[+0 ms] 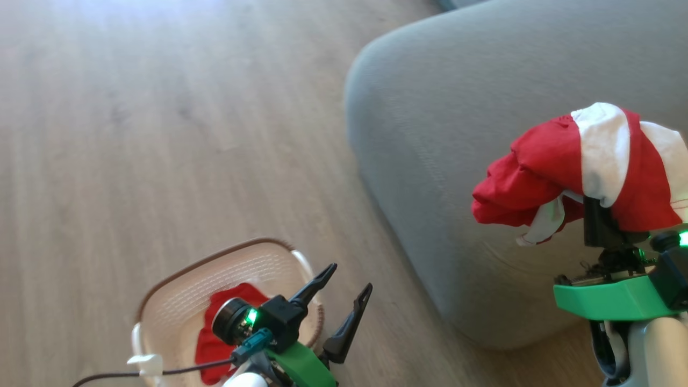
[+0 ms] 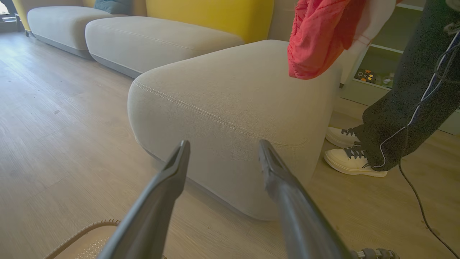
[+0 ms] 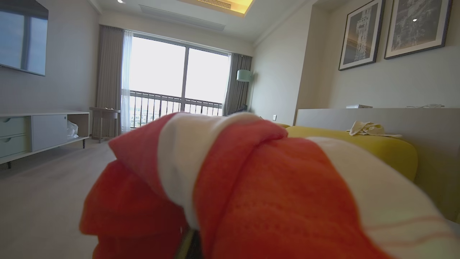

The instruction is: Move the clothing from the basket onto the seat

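The left tool (image 1: 350,277) is released, its two dark fingers spread wide, and hangs over the right side of the basket (image 1: 177,301), which stands on the wooden floor (image 1: 161,134) just left of the seat (image 1: 457,134). A red garment (image 1: 217,333) lies crumpled in the basket's bottom, partly behind the left wrist. The right tool (image 1: 597,217) is clenched on a striped garment (image 1: 570,161), red with broad white bands. The cloth drapes over the fingers and hides their tips. In the head view this bundle sits over the seat's right part, well apart from the basket.

The left wrist view looks along the open fingers at the seat's rounded corner and its line of pale stitching. It also gives the height that the head view lacks: the striped garment hangs above the cushion's top, though whether its lowest fold touches the fabric I cannot tell. That view also brings in a person's dark trousers (image 2: 413,100) and pale shoes (image 2: 354,163) on the floor beside the seat, a yellow backrest (image 2: 215,18), and a strip of the basket's braided rim at its bottom edge.

In the right wrist view the garment's red and white folds lie close to the lens, with a bright window (image 3: 176,79) and two framed pictures (image 3: 361,34) beyond them.
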Tool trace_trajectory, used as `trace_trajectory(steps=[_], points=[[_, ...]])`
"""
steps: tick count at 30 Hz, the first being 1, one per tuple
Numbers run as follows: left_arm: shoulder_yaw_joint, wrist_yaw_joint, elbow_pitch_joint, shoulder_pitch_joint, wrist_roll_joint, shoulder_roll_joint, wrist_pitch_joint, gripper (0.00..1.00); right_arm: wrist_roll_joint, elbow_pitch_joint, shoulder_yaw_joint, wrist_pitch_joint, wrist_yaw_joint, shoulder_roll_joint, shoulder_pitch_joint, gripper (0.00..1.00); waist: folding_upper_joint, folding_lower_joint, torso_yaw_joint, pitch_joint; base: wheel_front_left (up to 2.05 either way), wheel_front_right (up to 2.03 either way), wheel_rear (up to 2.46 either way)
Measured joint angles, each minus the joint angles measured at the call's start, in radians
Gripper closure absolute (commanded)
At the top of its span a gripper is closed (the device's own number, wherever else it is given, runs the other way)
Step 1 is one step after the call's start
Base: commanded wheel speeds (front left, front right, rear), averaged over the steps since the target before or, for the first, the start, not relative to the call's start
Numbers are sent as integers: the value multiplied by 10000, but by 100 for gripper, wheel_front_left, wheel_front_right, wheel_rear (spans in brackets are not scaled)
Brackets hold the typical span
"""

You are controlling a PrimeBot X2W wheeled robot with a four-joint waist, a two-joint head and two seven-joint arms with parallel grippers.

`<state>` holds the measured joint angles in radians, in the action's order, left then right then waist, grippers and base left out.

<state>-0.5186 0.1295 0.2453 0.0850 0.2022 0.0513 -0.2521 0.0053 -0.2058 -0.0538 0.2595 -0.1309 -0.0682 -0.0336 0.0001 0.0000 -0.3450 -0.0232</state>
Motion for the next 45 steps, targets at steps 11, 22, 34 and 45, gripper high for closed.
trace_trajectory(steps=[11,22,34,45], points=[[-418,2,2,327,6,-10,0,0,-56,-169,-529,0,0,6,12,100,0,0,-1723,-297,0,0,0],[-1319,2,326,1246,305,-10,0,0,-58,-493,-1225,0,0,138,30,100,0,0,-2002,-778,0,0,0],[-928,0,311,1197,428,-2,0,0,-148,-451,-1279,0,0,134,18,100,0,0,-1963,-714,0,0,0],[-303,2,295,1245,-487,15,0,0,-10,-81,-1360,0,0,-504,-1562,100,0,0,-2032,-1714,0,0,0]])
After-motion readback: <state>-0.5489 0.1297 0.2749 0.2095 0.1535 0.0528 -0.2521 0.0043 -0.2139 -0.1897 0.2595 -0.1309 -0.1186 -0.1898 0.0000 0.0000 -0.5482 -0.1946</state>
